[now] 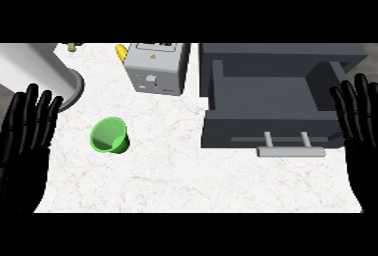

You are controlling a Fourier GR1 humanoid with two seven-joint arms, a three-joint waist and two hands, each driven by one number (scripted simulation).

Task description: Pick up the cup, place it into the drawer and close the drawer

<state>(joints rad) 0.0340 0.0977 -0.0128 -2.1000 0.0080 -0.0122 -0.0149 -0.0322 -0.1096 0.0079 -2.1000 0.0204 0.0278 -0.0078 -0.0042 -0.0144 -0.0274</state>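
Here the green cup (110, 135) lies on the tabletop (192, 175), just right of the left hand (26, 125). Both hands, the right hand (359, 115) beside the open drawer (269, 100), are open, holding nothing.

White marble-look counter top (192, 180) with faint veins, a grey boxy appliance (156, 67) at the back, and a yellow object (121, 51) beside it.
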